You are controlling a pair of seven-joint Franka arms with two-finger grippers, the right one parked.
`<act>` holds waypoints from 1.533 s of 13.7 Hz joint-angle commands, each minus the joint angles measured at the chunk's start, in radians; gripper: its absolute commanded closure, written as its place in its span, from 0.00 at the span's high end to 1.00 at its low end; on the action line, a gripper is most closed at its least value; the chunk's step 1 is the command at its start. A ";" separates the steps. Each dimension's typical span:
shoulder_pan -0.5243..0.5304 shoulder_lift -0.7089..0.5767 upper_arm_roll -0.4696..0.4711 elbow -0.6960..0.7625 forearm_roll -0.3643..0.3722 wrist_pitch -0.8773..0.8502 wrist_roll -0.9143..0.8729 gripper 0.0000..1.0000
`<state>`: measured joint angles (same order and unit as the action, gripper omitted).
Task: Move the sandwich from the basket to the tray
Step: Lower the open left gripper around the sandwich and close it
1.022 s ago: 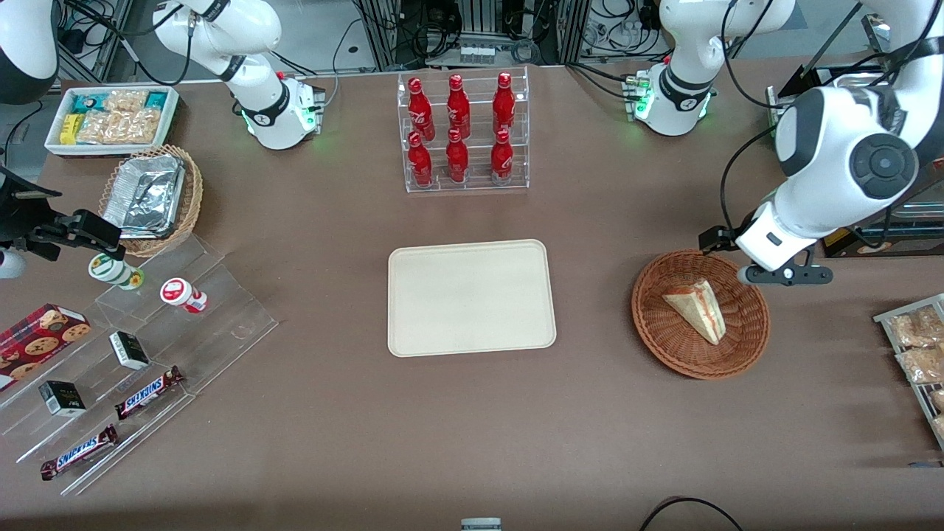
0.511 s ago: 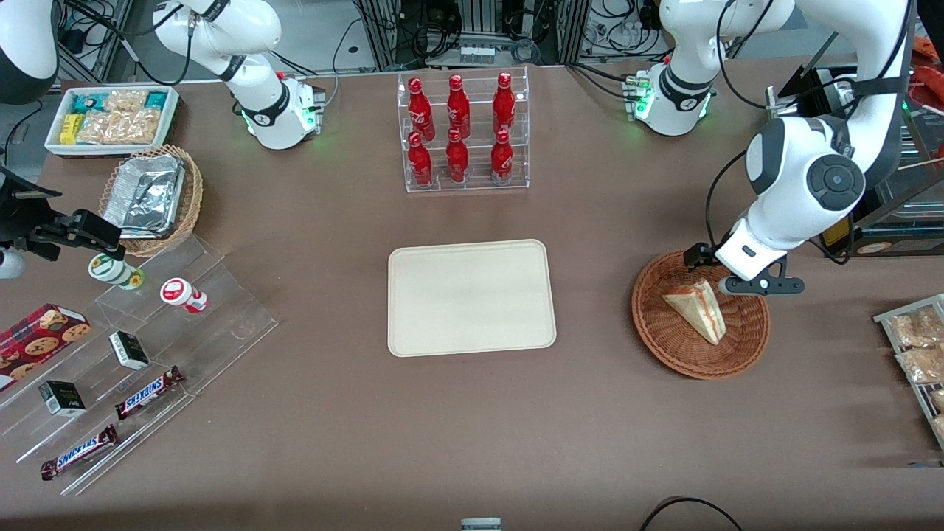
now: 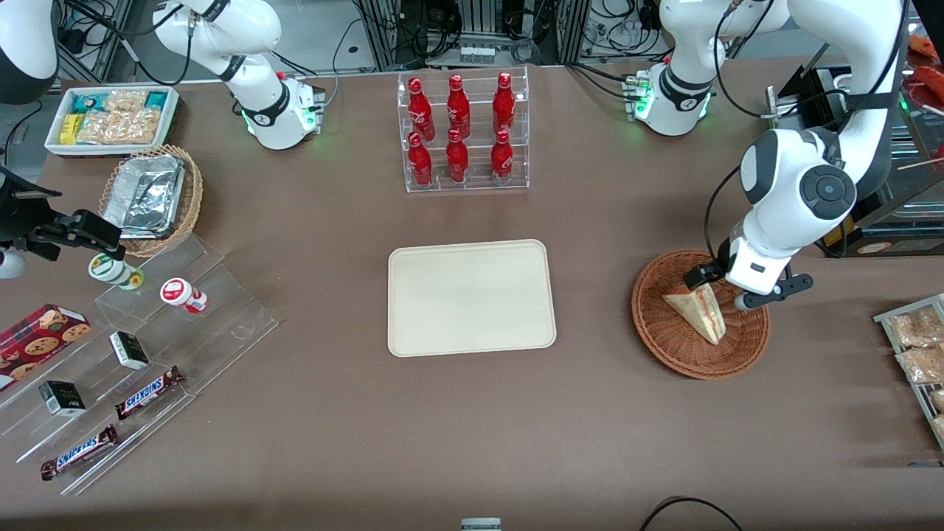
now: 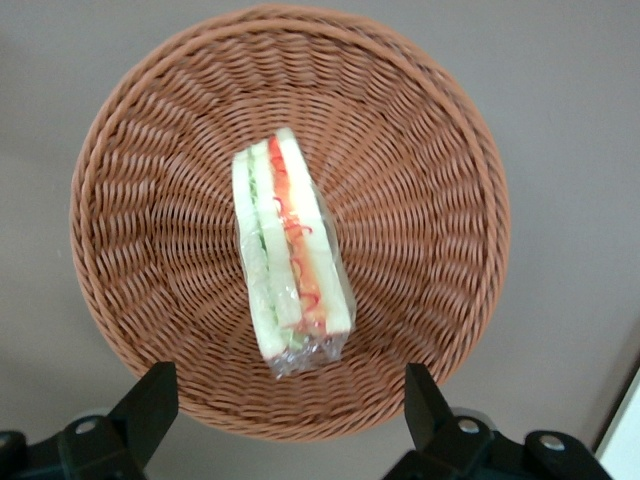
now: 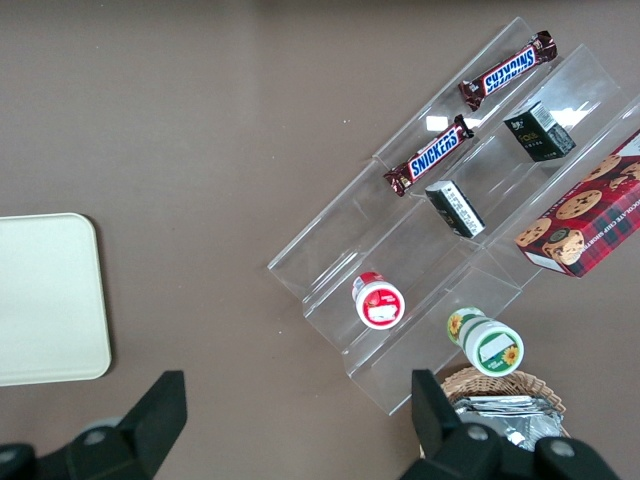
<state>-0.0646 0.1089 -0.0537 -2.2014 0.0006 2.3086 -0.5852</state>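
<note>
The sandwich (image 3: 697, 313), a plastic-wrapped wedge with red, orange and green layers, lies in the round reddish-brown wicker basket (image 3: 664, 346) toward the working arm's end of the table. The left arm's gripper (image 3: 723, 290) hangs well above the part of the basket farther from the front camera, over the sandwich's wide end. In the left wrist view the sandwich (image 4: 290, 260) lies in the middle of the basket (image 4: 420, 150), and the gripper (image 4: 287, 410) is open wide and empty, one black finger (image 4: 150, 400) at each side of the basket's rim. The cream tray (image 3: 472, 297) lies bare mid-table.
A clear rack of red bottles (image 3: 463, 133) stands farther from the front camera than the tray. A rack of bagged snacks (image 3: 918, 346) sits beside the basket at the table edge. Black equipment (image 3: 885, 214) stands close to the arm. An acrylic snack stand (image 3: 147, 346) lies toward the parked arm's end.
The left gripper has moved from over the basket's farther rim to over the sandwich and has come lower. The sandwich and basket have not moved.
</note>
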 commanded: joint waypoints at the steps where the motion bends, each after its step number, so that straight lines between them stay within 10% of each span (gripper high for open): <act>1: -0.011 0.021 0.002 0.000 0.004 0.055 -0.265 1.00; 21: -0.011 0.181 0.005 0.002 0.018 0.134 -0.317 0.94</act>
<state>-0.0652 0.2759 -0.0554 -2.2022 0.0008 2.4221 -0.8875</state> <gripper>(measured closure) 0.000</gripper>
